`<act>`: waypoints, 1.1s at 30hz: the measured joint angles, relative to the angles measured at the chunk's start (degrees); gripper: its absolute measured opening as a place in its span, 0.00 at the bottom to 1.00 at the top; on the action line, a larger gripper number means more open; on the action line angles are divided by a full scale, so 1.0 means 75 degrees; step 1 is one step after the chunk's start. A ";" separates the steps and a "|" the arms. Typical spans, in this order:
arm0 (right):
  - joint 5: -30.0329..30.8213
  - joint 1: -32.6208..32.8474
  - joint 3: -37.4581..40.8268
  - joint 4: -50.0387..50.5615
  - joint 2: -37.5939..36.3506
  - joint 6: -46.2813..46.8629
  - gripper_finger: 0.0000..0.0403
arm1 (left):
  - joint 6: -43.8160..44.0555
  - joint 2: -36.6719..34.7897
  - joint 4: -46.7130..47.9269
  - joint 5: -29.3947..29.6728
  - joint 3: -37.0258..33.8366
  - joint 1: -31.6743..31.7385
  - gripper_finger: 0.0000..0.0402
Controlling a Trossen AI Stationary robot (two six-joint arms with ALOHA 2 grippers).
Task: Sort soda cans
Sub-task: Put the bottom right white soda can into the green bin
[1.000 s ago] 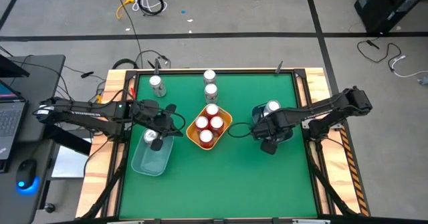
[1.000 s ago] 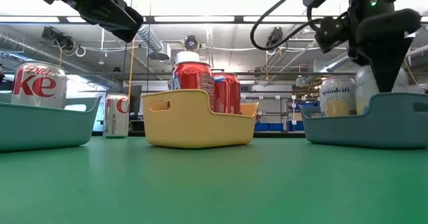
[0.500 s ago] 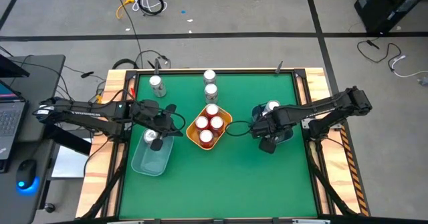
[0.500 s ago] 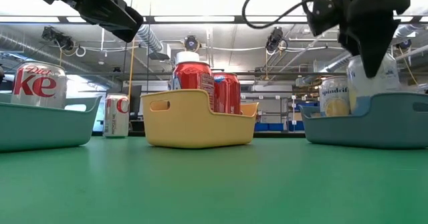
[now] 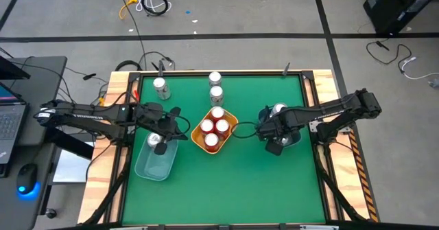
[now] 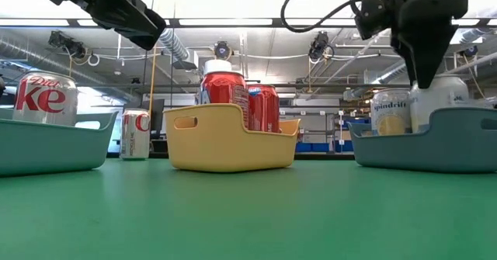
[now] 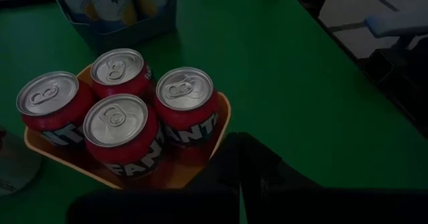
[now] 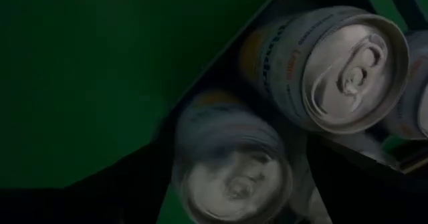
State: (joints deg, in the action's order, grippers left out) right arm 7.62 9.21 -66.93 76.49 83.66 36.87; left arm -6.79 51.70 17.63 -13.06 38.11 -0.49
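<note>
Hovering your right gripper over the right-hand bin, you're straddling an upright can directly below, fingers spread wide, while your left gripper, fingers together, is waiting opposite.

My left arm reaches in from the left edge of the worktop, stretched nearly flat toward the middle, and its tool hangs raised above the surface with the fingers pressed together and nothing between them. My right arm comes in from the right edge, folded at the elbow and angled inward, the wrist tipped so its tool points downward. The right tool's fingers stand wide apart; from the wrist view they seem to straddle something rather than grip it, though that view is too dark for me to be sure.
</note>
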 joint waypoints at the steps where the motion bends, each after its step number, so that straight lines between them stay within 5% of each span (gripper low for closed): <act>1: 0.0000 0.0000 0.0002 -0.0041 0.0000 -0.0001 0.80 | 0.0000 0.0000 0.0000 0.0000 0.0000 -0.0002 0.00; 11: -0.0177 0.0000 -0.0657 0.0163 0.0000 -0.0140 0.82 | 0.0097 0.0000 -0.0269 0.0000 0.0000 0.0000 0.00; 15: 0.0522 0.0003 -0.1258 0.0521 -0.0040 -0.0088 0.69 | 0.0340 0.0000 -0.0405 -0.0128 0.0000 0.0027 0.00; 19: 0.1065 -0.0003 -0.1300 0.0151 -0.0189 -0.0285 0.45 | 0.0168 0.0000 -0.0390 -0.0554 0.0000 0.0037 0.00; 25: 0.1332 0.0000 -0.0605 -0.2395 -0.0195 -0.1156 0.04 | -0.0245 0.0034 -0.0643 -0.1339 -0.0030 0.0334 0.00; 33: 0.1332 -0.0017 0.0676 -0.6398 0.0052 -0.1680 0.01 | -0.0032 0.0158 -0.1171 -0.1946 -0.0725 0.1063 0.00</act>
State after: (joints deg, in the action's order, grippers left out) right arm 17.61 9.08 -61.86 28.50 84.04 24.27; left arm -7.03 52.89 8.85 -27.65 32.67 7.48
